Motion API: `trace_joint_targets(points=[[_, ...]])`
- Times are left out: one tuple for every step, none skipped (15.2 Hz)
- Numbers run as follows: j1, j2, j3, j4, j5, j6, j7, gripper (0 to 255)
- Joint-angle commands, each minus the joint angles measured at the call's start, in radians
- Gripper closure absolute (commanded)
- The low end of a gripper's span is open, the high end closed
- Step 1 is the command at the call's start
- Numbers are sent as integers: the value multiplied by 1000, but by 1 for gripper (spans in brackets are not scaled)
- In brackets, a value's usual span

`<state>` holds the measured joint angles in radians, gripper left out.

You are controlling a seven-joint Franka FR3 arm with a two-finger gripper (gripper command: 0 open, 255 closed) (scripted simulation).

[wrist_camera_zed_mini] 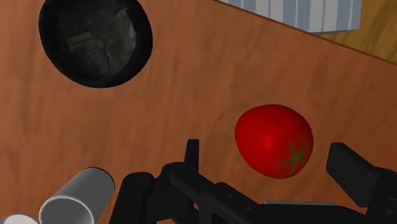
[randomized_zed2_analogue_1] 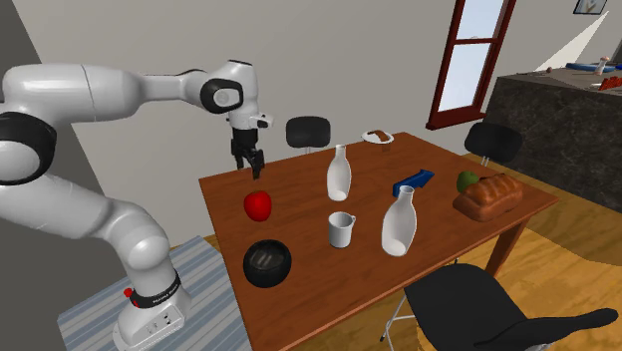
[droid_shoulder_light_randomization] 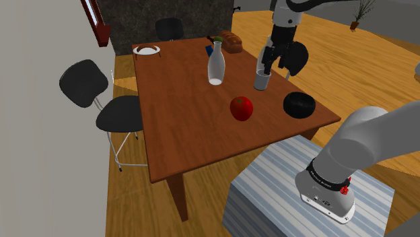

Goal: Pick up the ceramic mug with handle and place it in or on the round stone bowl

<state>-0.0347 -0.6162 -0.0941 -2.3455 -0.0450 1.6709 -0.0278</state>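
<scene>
Starting from the white arm (droid_shoulder_light_randomization: 363,145), reaches out over the brown table (droid_shoulder_light_randomization: 182,121), with the round dark bowl (droid_shoulder_light_randomization: 299,106) lying near the tomato (droid_shoulder_light_randomization: 241,108) on its right in the shoulder view, and the pale grey mug (droid_shoulder_light_randomization: 262,81) standing upright just behind that tomato. Hangs the gripper (randomized_zed2_analogue_1: 251,170) above the tomato, not the mug, with fingers spread and clasping nothing. Risks, on a straight drop, closing on the tomato or rolling it away, and, on a hasty sideways shift, clipping the mug's rim and tipping it before any grip.
</scene>
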Motion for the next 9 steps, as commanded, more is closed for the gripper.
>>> trace_joint_targets(points=[[-8, 50, -26, 5, -20, 45, -37, 0], [-12, 77, -39, 10, -29, 67, -56, 0], [-15, 104, -52, 15, -37, 90, -74, 0], [-19, 133, -65, 22, -45, 112, -92, 0], [-22, 163, -78, 30, -51, 133, -110, 0], [-26, 193, -91, 40, -57, 154, -128, 0], [-28, 224, -103, 50, -62, 175, -146, 0], [-32, 256, -115, 62, -66, 195, -165, 0], [-35, 289, -127, 76, -68, 215, -183, 0]])
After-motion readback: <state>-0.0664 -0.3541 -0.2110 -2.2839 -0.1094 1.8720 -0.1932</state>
